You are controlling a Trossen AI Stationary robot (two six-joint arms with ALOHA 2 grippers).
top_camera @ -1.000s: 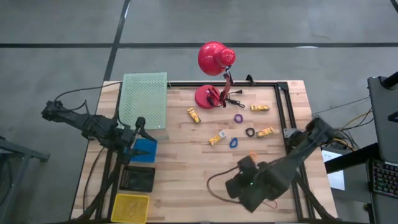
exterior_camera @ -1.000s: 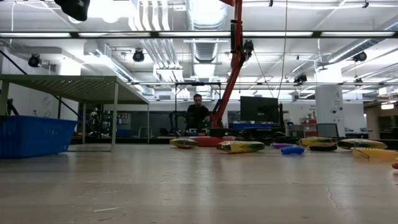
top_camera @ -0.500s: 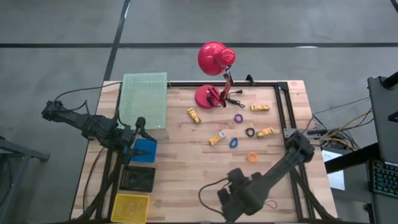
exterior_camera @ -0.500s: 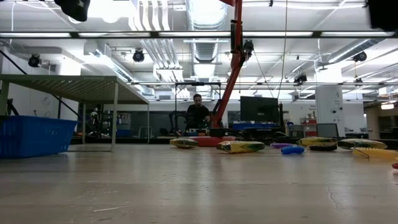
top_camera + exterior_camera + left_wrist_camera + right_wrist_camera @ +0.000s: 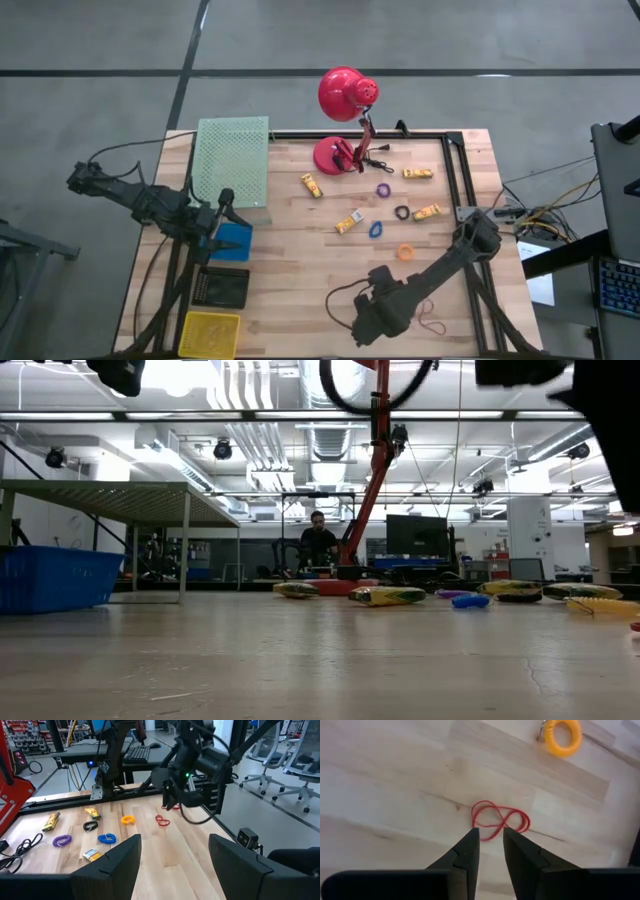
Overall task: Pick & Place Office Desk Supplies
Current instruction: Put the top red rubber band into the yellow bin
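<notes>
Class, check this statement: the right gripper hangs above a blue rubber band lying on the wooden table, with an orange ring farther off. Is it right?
One thing is wrong: the rubber band is red, not blue. The right wrist view shows it lying on the wooden table just past the right gripper, with the orange ring farther off. The rest stands.

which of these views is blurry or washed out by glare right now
Low view: bright ceiling lights glare overhead, and the yellow pieces look soft. Right wrist view: the red rubber band is clear, the tabletop around it slightly soft. High view: evenly lit, the red desk lamp crisp.
</notes>
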